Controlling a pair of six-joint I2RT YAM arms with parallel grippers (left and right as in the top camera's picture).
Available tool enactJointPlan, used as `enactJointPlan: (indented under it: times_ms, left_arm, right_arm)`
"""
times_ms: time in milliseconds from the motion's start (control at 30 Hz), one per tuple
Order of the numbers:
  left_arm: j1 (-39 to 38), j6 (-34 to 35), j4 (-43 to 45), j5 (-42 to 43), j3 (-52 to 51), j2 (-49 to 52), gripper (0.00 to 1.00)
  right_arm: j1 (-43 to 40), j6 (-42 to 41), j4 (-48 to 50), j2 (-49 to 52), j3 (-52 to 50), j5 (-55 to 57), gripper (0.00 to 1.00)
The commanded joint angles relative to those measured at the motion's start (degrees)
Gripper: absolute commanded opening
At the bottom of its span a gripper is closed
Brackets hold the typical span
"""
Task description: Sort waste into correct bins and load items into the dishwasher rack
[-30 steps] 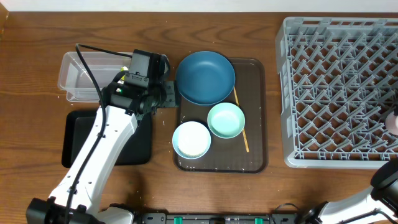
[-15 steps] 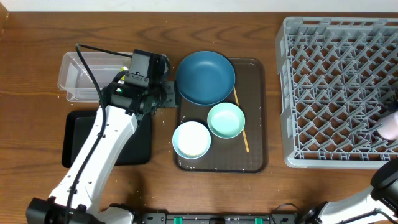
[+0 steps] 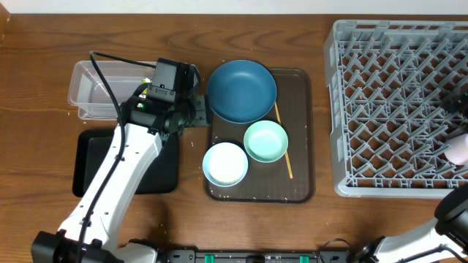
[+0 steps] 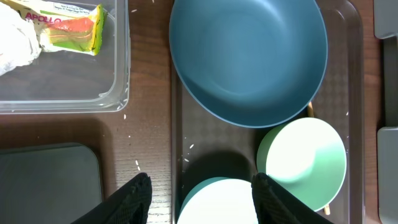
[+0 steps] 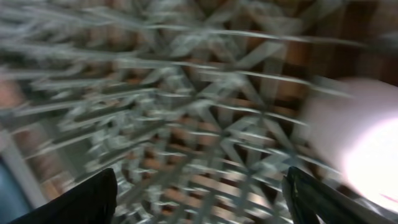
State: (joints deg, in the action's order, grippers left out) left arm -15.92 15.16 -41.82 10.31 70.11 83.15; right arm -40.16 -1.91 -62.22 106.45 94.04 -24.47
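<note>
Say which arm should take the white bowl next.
Left. Its open gripper hangs close beside the white bowl at the brown tray's edge; the right gripper is far off over the rack.

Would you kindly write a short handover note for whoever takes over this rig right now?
Left gripper: open, above the left edge of the brown tray.
Right gripper: open, above the dishwasher rack.
Done: snack wrapper and tissue in the clear tub; small cup in the rack at its right edge.
To do: dark-blue bowl, mint-green bowl, white bowl and wooden stick, all on the tray, to rack; stray grains on the table.
</note>
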Motion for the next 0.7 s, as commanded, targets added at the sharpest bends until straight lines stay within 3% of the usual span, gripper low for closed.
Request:
enactJointPlan:
  times_ms: [0,367,667]
  left_arm:
    - [-0.02,-0.5,-0.37,-0.55,0.35,0.33,0.55]
    - [-0.02,-0.5,-1.27,-0.55,0.35,0.33,0.55]
    - [-0.02,-0.52,-1.27,-0.55,0.35,0.33,0.55]
  right_arm:
    - [4.15,6.16,0.63,-0.98,-0.17,-12.2,0.83]
    - [26.29,15.96,4.24,-2.1,-0.17,-12.83,0.83]
    - [42.97,16.96,4.13,-1.97,-0.46,0.17,0.83]
